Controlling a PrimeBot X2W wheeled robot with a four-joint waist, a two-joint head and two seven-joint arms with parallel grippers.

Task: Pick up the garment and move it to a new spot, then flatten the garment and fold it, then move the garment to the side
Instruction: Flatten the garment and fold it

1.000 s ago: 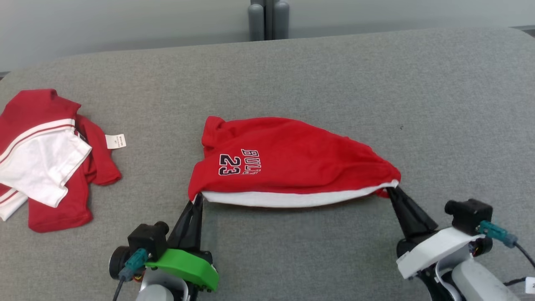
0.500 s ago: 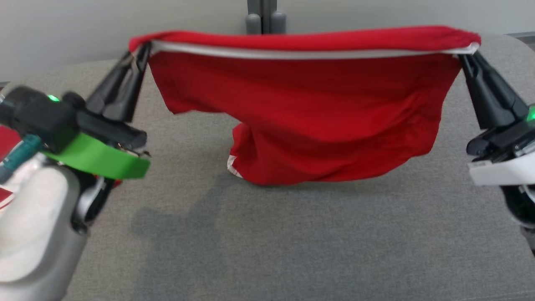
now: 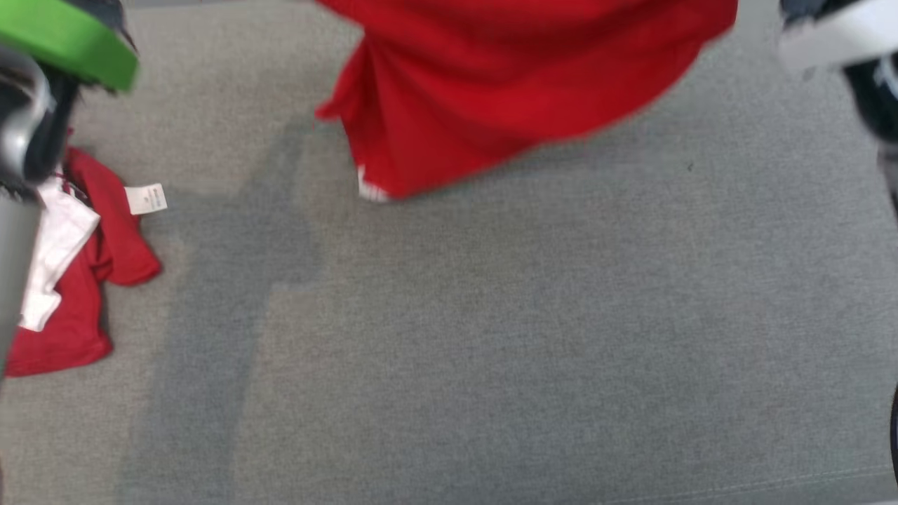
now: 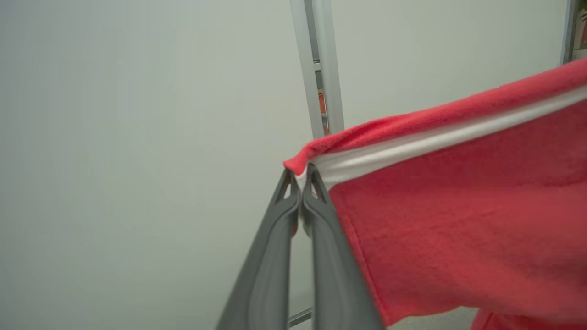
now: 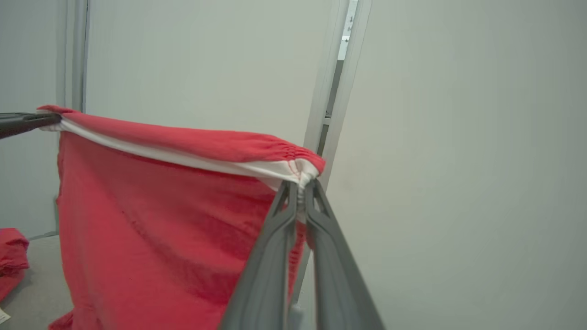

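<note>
The red garment (image 3: 505, 84) with a white hem band hangs in the air above the grey surface, its lower part dangling near the top middle of the head view. My left gripper (image 4: 300, 176) is shut on one end of the white-banded edge of the garment (image 4: 458, 220). My right gripper (image 5: 300, 188) is shut on the other, bunched end of the garment (image 5: 174, 206), which stretches taut between both. The far left gripper's fingertips (image 5: 27, 121) show at the left of the right wrist view.
A second red and white garment (image 3: 70, 280) with a white label (image 3: 146, 199) lies crumpled at the left of the grey padded surface (image 3: 491, 337). A pale wall and a grey post (image 4: 318, 68) stand behind.
Both grippers have lifted the garment higher, off the surface; its upper edge and the fingers have left the top of the head view. The head camera has also tilted.
</note>
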